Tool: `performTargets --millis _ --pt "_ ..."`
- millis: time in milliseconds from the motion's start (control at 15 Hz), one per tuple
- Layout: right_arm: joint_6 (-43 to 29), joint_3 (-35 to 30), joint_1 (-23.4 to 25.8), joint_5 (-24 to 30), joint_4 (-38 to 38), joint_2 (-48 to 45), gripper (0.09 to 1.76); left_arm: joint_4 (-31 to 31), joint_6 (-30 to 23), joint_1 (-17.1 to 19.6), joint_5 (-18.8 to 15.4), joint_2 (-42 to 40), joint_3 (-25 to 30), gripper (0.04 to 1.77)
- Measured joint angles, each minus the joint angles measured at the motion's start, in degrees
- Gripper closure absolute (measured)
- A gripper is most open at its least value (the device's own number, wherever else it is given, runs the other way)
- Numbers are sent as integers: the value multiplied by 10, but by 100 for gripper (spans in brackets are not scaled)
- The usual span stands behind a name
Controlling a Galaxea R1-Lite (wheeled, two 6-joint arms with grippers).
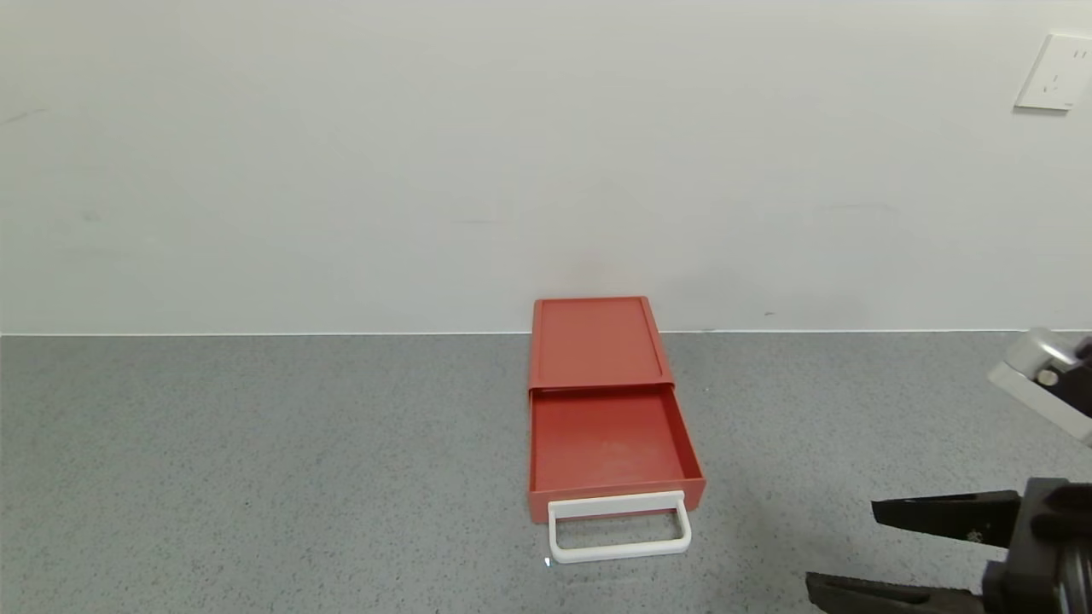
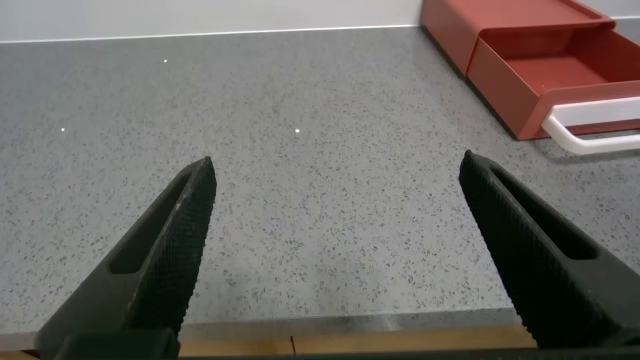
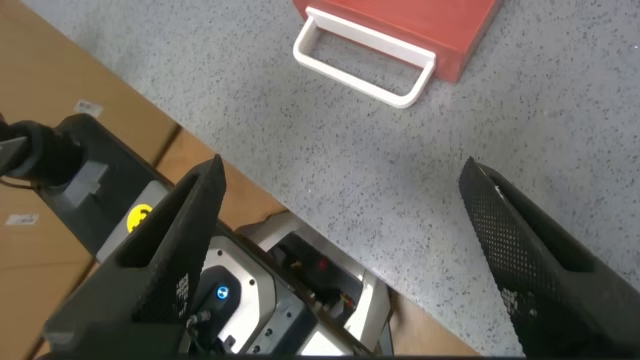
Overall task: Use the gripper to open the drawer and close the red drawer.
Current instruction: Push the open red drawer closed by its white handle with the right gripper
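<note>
The orange-red drawer box [image 1: 595, 341] stands against the back wall at the table's middle. Its red tray [image 1: 607, 443] is pulled out toward me, empty, with the white loop handle [image 1: 618, 527] at its front. The box also shows in the left wrist view [image 2: 540, 50] and the handle in the right wrist view [image 3: 365, 62]. My right gripper [image 1: 853, 550] is open and empty at the table's front right, to the right of the handle and apart from it. My left gripper [image 2: 335, 175] is open and empty over bare table at the front, left of the drawer.
The grey speckled table [image 1: 256, 460] meets a white wall at the back. A wall socket [image 1: 1056, 72] sits at the upper right. The robot's base [image 3: 230, 290] and the table's wooden front edge show below the right gripper.
</note>
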State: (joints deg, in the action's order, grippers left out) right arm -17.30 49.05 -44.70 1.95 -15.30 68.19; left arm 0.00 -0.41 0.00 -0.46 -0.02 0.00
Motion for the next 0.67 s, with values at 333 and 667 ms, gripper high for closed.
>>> performTargets --millis 333,667 --pt "-1 -15 -3 2 0 -31 14 0 0 0 0 0 0 6" --pt "-1 -18 -3 2 0 -36 14 0 0 0 0 0 0 6"
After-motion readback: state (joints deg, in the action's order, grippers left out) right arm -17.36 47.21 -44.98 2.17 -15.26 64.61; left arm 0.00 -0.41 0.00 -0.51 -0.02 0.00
